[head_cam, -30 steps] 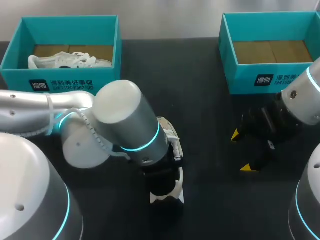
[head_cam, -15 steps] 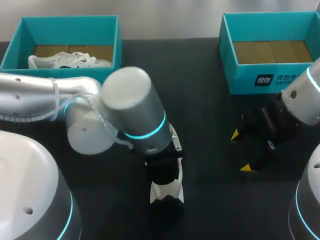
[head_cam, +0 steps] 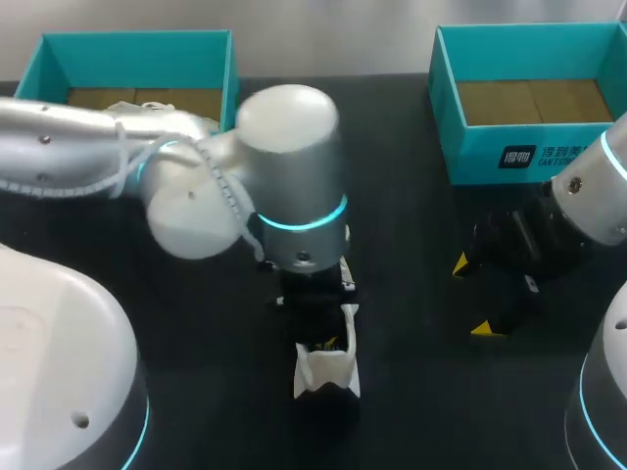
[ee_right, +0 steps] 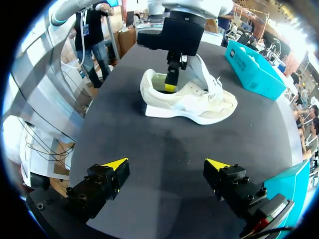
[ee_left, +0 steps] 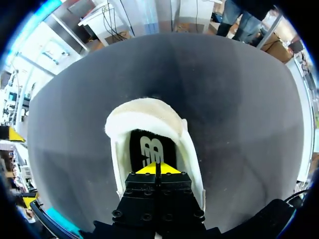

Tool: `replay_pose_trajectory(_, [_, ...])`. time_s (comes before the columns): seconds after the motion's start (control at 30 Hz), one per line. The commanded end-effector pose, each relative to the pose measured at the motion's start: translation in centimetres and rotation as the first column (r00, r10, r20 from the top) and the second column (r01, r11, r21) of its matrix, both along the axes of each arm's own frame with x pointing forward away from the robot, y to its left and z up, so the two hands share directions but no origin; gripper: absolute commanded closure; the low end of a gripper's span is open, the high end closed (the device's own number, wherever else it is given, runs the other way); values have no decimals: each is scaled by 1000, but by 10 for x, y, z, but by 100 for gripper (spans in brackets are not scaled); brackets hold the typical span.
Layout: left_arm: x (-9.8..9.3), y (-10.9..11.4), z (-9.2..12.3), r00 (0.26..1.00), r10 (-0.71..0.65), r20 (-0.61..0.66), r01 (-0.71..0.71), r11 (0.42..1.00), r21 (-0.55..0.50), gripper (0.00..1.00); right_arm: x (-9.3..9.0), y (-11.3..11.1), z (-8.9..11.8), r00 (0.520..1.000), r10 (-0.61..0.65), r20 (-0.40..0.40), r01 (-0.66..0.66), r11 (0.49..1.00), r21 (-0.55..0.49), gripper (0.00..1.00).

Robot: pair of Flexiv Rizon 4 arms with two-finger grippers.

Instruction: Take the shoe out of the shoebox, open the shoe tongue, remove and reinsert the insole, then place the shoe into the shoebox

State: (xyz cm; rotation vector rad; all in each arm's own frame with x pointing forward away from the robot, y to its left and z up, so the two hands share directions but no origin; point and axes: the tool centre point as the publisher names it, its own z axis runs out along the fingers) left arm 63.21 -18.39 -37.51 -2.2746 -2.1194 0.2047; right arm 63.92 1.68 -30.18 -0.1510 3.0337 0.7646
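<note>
Plainly a white shoe (ee_right: 192, 102) lies on the black table (head_cam: 411, 392).

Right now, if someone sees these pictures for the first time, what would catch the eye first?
A white shoe stands mid-table, and the left gripper pokes its shut fingers into the heel opening, over the insole. The right gripper hangs open, apart from the shoe.
</note>
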Motion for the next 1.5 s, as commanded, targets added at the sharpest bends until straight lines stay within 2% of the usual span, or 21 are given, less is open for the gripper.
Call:
replay_pose_trajectory(0.03, [-3, -8, -1, 998, -15, 62, 5, 989, 151, 100, -1, 1, -1, 1000, 0, 2, 0, 1000, -2, 0])
replay_pose_trajectory(0.13, [0, -1, -6, 998, -16, 64, 5, 985, 171, 100, -1, 1, -1, 1000, 0, 2, 0, 1000, -2, 0])
replay_pose_trajectory(0.43, [11, 9, -36, 997, 6, 72, -21, 977, 210, 100, -1, 1, -1, 1000, 0, 2, 0, 1000, -2, 0])
replay_pose_trajectory(0.6, [18, 5, -50, 995, 58, 81, -68, 989, 128, 100, -1, 1, -1, 1000, 0, 2, 0, 1000, -2, 0])
replay_pose_trajectory(0.73, [26, 0, -43, 990, 109, 94, -115, 991, 62, 100, -1, 1, -1, 1000, 0, 2, 0, 1000, -2, 0])
replay_pose_trajectory(0.9, [27, 5, -11, 988, 105, 109, -108, 994, 21, 100, -1, 1, -1, 1000, 0, 2, 0, 1000, -2, 0])
replay_pose_trajectory(1.0, [21, 7, 1, 994, 91, 64, -91, 996, -1, 100, -1, 1, -1, 1000, 0, 2, 0, 1000, -2, 0])
replay_pose_trajectory(1.03, [12, 8, 6, 997, 76, 20, -76, 997, -8, 100, -1, 1, -1, 1000, 0, 2, 0, 1000, -2, 0])
replay_pose_trajectory(1.17, [-8, 3, 6, 999, 40, -32, -40, 999, -4, 100, -1, 1, -1, 1000, 0, 2, 0, 1000, -2, 0])
replay_pose_trajectory(1.33, [-26, 1, -2, 998, 32, -50, -32, 999, 6, 100, -1, 1, -1, 1000, 0, 2, 0, 1000, -2, 0])
replay_pose_trajectory(1.37, [-29, 0, -8, 997, 23, -79, -23, 1000, 1, 100, -1, 1, -1, 1000, 0, 2, 0, 1000, -2, 0])
replay_pose_trajectory(1.5, [-34, -3, -30, 998, 21, -59, -20, 1000, 15, 100, -1, 1, -1, 1000, 0, 2, 0, 1000, -2, 0])
